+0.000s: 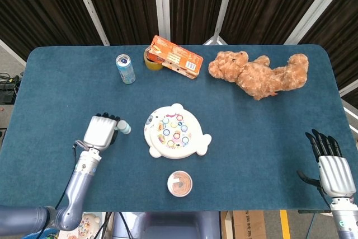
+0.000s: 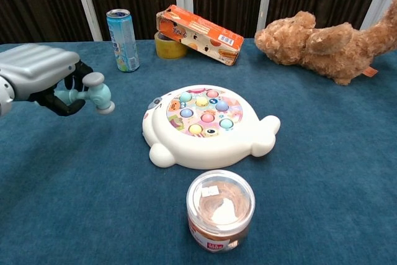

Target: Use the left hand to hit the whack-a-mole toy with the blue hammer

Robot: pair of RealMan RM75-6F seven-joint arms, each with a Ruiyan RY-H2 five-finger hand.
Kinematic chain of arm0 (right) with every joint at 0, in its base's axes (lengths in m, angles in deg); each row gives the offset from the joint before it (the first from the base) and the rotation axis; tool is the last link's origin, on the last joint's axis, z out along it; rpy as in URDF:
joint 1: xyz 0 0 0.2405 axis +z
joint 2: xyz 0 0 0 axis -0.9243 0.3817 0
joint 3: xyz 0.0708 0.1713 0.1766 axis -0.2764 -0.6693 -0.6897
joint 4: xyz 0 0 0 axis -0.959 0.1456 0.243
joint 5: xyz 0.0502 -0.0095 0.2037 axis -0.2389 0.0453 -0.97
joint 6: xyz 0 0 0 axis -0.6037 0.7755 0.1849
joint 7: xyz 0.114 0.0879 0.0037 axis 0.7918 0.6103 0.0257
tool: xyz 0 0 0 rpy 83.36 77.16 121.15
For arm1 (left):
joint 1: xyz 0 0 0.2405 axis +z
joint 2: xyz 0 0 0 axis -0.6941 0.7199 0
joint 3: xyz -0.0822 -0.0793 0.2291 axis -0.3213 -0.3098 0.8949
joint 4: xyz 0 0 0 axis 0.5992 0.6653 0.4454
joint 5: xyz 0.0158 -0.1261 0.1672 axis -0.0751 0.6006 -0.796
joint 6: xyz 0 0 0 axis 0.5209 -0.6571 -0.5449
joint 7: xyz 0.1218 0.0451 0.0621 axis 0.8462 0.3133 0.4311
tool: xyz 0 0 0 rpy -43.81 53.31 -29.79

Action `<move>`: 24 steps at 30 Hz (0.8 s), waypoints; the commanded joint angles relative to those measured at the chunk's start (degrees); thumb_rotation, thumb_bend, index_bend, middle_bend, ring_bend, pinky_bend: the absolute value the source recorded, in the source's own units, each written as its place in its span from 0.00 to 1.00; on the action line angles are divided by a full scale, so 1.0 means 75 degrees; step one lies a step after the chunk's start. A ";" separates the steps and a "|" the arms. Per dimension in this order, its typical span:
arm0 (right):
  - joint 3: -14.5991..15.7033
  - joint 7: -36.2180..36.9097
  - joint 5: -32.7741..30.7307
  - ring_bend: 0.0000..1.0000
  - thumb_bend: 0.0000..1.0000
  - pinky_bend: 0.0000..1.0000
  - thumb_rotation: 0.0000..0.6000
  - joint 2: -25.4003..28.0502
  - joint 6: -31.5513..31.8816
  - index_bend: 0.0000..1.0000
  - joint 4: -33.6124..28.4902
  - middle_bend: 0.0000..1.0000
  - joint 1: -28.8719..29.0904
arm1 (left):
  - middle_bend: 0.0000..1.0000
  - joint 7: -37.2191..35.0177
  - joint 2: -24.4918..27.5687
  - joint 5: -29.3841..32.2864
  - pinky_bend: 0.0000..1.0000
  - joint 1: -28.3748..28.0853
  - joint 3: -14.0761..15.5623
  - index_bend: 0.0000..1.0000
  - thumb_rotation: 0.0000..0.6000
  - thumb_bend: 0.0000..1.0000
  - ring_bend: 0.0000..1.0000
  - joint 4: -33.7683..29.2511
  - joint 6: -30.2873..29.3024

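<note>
The white whack-a-mole toy with coloured buttons lies mid-table. My left hand is well to the left of it, fingers curled round the handle of the blue hammer. The hammer head points toward the toy, a clear gap short of its rim. My right hand hovers above the table's near right corner with fingers straight and apart, holding nothing; the chest view does not show it.
A jar stands just in front of the toy. At the back are a blue can, yellow tape, an orange box and a brown teddy bear.
</note>
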 commanded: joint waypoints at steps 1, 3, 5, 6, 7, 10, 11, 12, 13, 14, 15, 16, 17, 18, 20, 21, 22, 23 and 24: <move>-0.0002 -0.0002 -0.0011 0.00 0.19 0.00 1.00 -0.0002 -0.0014 0.00 -0.0005 0.00 0.0005 | 0.48 -0.0357 -0.0109 -0.0251 0.50 0.0221 0.0214 0.64 1.00 0.62 0.38 0.0463 0.0206; -0.0005 0.0001 -0.0017 0.00 0.19 0.00 1.00 -0.0001 -0.0021 0.00 -0.0007 0.00 0.0008 | 0.48 -0.0484 -0.0197 -0.0347 0.50 0.0294 0.0260 0.62 1.00 0.62 0.38 0.0664 0.0285; -0.0008 0.0009 -0.0026 0.00 0.19 0.00 1.00 0.0002 -0.0028 0.00 -0.0011 0.00 0.0010 | 0.47 -0.0545 -0.0271 -0.0408 0.50 0.0342 0.0280 0.61 1.00 0.61 0.38 0.0813 0.0339; -0.0007 0.0018 -0.0031 0.00 0.19 0.00 1.00 0.0006 -0.0033 0.00 -0.0016 0.00 0.0009 | 0.47 -0.0593 -0.0320 -0.0438 0.50 0.0372 0.0287 0.61 1.00 0.61 0.38 0.0896 0.0376; -0.0007 0.0025 -0.0032 0.00 0.19 0.00 1.00 0.0009 -0.0036 0.00 -0.0018 0.00 0.0010 | 0.47 -0.0621 -0.0351 -0.0457 0.50 0.0391 0.0287 0.61 1.00 0.61 0.38 0.0944 0.0395; -0.0007 0.0035 -0.0022 0.00 0.19 0.00 1.00 0.0016 -0.0030 0.00 -0.0018 0.00 0.0009 | 0.47 -0.0671 -0.0476 -0.0504 0.50 0.0458 0.0306 0.60 1.00 0.60 0.38 0.1132 0.0492; -0.0004 0.0037 -0.0018 0.00 0.19 0.00 1.00 0.0018 -0.0029 0.00 -0.0018 0.00 0.0007 | 0.47 -0.0671 -0.0519 -0.0537 0.50 0.0477 0.0318 0.60 1.00 0.59 0.38 0.1205 0.0523; -0.0002 0.0039 -0.0014 0.00 0.19 0.00 1.00 0.0020 -0.0027 0.00 -0.0018 0.00 0.0006 | 0.46 -0.0677 -0.0562 -0.0578 0.50 0.0497 0.0329 0.59 1.00 0.57 0.38 0.1274 0.0546; -0.0002 0.0038 -0.0010 0.00 0.19 0.00 1.00 0.0020 -0.0026 0.00 -0.0018 0.00 0.0006 | 0.46 -0.0687 -0.0587 -0.0605 0.50 0.0510 0.0328 0.58 1.00 0.56 0.38 0.1313 0.0556; -0.0001 0.0037 -0.0008 0.00 0.19 0.00 1.00 0.0021 -0.0022 0.00 -0.0018 0.00 0.0005 | 0.46 -0.0716 -0.0622 -0.0639 0.50 0.0533 0.0325 0.57 1.00 0.53 0.38 0.1366 0.0574; -0.0001 0.0036 -0.0006 0.00 0.19 0.00 1.00 0.0020 -0.0017 0.00 -0.0019 0.00 0.0003 | 0.45 -0.0746 -0.0647 -0.0668 0.50 0.0556 0.0319 0.56 1.00 0.49 0.38 0.1405 0.0596; -0.0001 0.0032 -0.0004 0.00 0.19 0.00 1.00 0.0019 -0.0016 0.00 -0.0018 0.00 0.0004 | 0.44 -0.0765 -0.0658 -0.0689 0.50 0.0568 0.0311 0.55 1.00 0.47 0.37 0.1425 0.0610; 0.0000 0.0027 0.0000 0.00 0.19 0.00 1.00 0.0016 -0.0016 0.00 -0.0016 0.00 0.0004 | 0.44 -0.0788 -0.0663 -0.0715 0.50 0.0586 0.0304 0.53 1.00 0.42 0.37 0.1450 0.0634; 0.0001 0.0024 0.0002 0.00 0.19 0.00 1.00 0.0014 -0.0016 0.00 -0.0014 0.00 0.0005 | 0.43 -0.0797 -0.0662 -0.0731 0.49 0.0597 0.0299 0.51 1.00 0.37 0.37 0.1461 0.0649; 0.0004 0.0008 0.0012 0.00 0.19 0.00 1.00 0.0006 -0.0015 0.00 -0.0012 0.00 0.0007 | 0.41 -0.0812 -0.0648 -0.0755 0.47 0.0632 0.0271 0.47 1.00 0.29 0.36 0.1479 0.0683; 0.0005 0.0004 0.0016 0.00 0.19 0.00 1.00 0.0004 -0.0014 0.00 -0.0015 0.00 0.0008 | 0.39 -0.0803 -0.0639 -0.0748 0.46 0.0651 0.0253 0.45 1.00 0.26 0.35 0.1479 0.0696; 0.0006 0.0000 0.0021 0.00 0.19 0.00 1.00 0.0002 -0.0009 0.00 -0.0015 0.00 0.0007 | 0.38 -0.0794 -0.0631 -0.0745 0.46 0.0662 0.0243 0.44 1.00 0.24 0.34 0.1476 0.0707; 0.0006 -0.0005 0.0027 0.00 0.19 0.00 1.00 0.0000 -0.0002 0.00 -0.0014 0.00 0.0005 | 0.37 -0.0773 -0.0617 -0.0737 0.45 0.0681 0.0228 0.42 1.00 0.22 0.34 0.1470 0.0714; 0.0007 -0.0008 0.0031 0.00 0.19 0.00 1.00 -0.0002 0.0005 0.00 -0.0012 0.00 0.0002 | 0.35 -0.0755 -0.0600 -0.0728 0.44 0.0701 0.0213 0.40 1.00 0.20 0.33 0.1460 0.0720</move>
